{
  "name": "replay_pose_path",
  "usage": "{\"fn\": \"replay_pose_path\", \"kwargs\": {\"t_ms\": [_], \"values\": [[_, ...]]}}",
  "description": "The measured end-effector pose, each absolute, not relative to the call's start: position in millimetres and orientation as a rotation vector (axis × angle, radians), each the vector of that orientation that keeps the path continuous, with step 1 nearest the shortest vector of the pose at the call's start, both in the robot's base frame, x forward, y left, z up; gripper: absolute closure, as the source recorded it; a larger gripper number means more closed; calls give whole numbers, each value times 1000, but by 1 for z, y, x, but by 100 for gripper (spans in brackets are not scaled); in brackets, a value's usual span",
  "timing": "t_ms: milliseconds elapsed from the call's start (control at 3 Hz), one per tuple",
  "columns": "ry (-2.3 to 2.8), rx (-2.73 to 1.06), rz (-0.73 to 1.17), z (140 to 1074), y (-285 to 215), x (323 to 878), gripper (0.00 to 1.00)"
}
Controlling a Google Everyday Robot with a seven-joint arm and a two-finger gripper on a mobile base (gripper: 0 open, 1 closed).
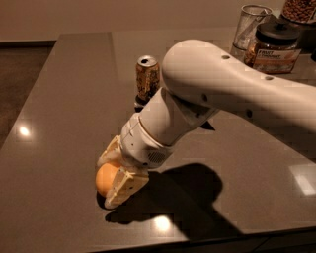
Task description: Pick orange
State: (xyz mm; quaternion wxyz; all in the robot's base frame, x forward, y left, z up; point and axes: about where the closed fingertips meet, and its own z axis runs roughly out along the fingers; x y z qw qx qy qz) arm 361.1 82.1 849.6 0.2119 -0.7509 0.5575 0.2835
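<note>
The orange [104,179] is a small, round, yellow-orange fruit resting on the dark table [59,123] near its front left. My gripper [106,182] is down at the table with its cream fingers [123,189] on either side of the orange, closing on it. One finger lies over the fruit's top and the other along its right side, so only the orange's left part shows. The white arm [222,89] reaches in from the upper right.
A gold-brown drink can [147,78] stands upright behind the wrist. At the back right stand a dark-lidded jar [274,47], a clear glass [251,24] and another jar of brown contents [298,10]. The table's front edge runs just below the gripper.
</note>
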Motion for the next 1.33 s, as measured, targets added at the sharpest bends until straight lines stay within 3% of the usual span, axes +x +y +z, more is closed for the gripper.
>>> {"fn": "replay_pose_path", "kwargs": {"t_ms": [667,1000,1333], "values": [[1593,-2054,755,879,68,380,85],[1586,-2065,748,923,64,385,100],[1586,-2065,748,923,64,385,100]]}}
